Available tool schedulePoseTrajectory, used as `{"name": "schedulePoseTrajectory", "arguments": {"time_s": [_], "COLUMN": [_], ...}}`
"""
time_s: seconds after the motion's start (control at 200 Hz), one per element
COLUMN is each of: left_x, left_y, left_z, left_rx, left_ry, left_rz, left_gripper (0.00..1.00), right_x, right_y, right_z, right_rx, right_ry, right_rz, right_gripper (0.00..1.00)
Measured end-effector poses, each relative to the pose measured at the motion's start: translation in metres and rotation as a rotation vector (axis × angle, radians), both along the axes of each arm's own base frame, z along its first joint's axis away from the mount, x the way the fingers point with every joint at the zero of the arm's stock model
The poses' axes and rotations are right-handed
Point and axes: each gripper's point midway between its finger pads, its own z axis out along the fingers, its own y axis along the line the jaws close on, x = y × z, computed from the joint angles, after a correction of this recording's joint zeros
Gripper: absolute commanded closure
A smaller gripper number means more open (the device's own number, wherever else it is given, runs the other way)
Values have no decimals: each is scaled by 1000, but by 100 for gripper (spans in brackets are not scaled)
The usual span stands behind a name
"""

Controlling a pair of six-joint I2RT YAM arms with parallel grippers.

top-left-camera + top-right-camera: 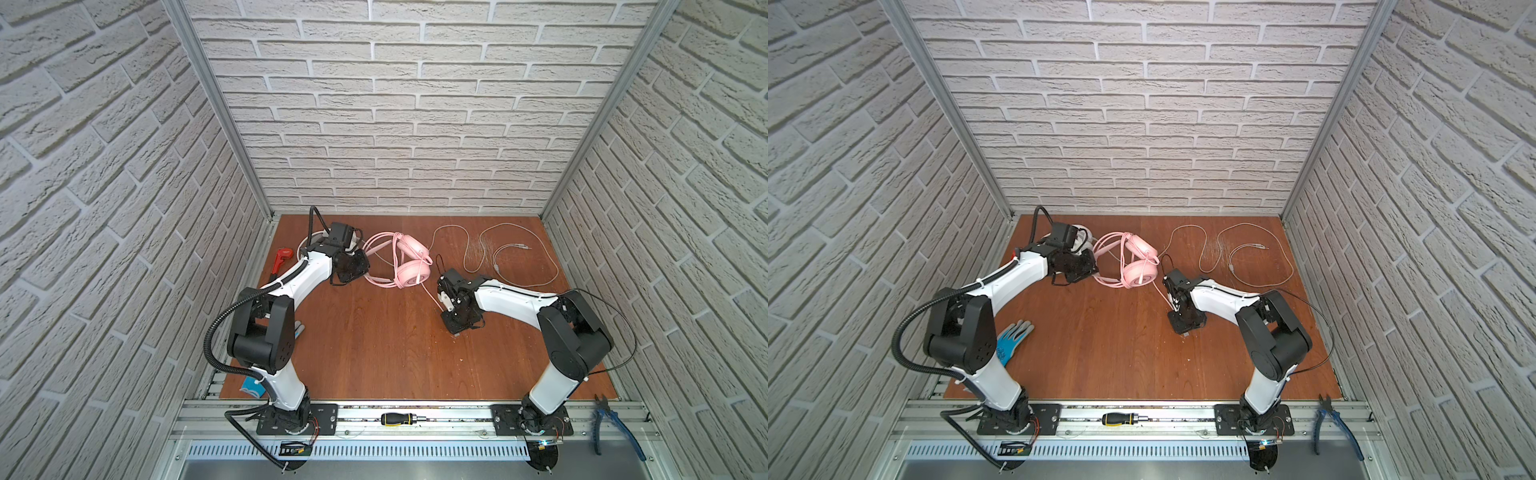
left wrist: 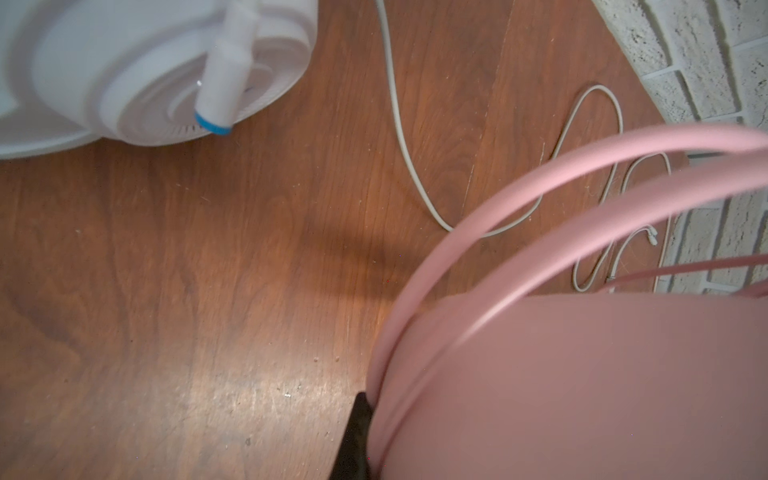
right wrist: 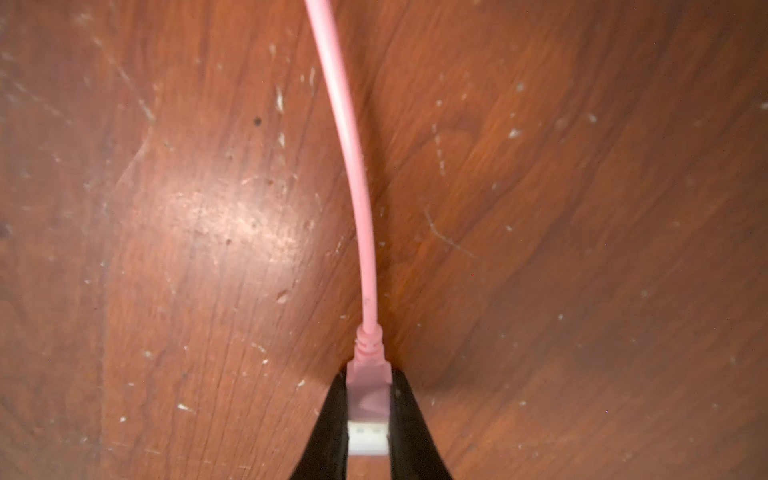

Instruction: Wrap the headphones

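My left gripper [image 1: 360,267] clamps the headband [image 2: 540,174] of the pink headphones [image 1: 412,248], toward the back of the table [image 1: 374,353]. My right gripper [image 3: 368,415] pinches the plug [image 3: 368,374] of their cable [image 3: 353,166]. Wrapping is underway, I judge; next I wind the free stretch round the earcups [image 1: 413,277], taut.

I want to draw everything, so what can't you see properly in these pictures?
- White headphones: left wrist view shows one blurry earcup, cut by the edge; in both top views the left arm covers most.
- Left tool: in the left wrist view the pink headphones hide all but one finger.
- Glove: in a top view, mostly behind the left arm.
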Motion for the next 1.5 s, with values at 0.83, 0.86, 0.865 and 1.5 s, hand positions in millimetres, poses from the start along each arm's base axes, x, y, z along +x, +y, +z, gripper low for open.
{"name": "schedulePoseTrajectory", "arguments": {"time_s": [0.83, 0.86, 0.865, 1.5], "left_x": [2, 2, 2, 15], "left_y": [4, 4, 5, -12], "left_z": [-10, -10, -10, -5], "left_rx": [-56, -52, -51, 128], "left_ry": [34, 33, 33, 16], "left_rz": [115, 116, 116, 48], "left_gripper": [100, 100, 100, 100], "right_x": [-1, -1, -1, -5], "right_y": [35, 38, 38, 88], "right_z": [43, 45, 46, 94], "right_rx": [10, 12, 13, 125], "right_ry": [-187, -192, -193, -265], "right_rz": [275, 291, 294, 586], "right_gripper": [95, 95, 95, 95]}}
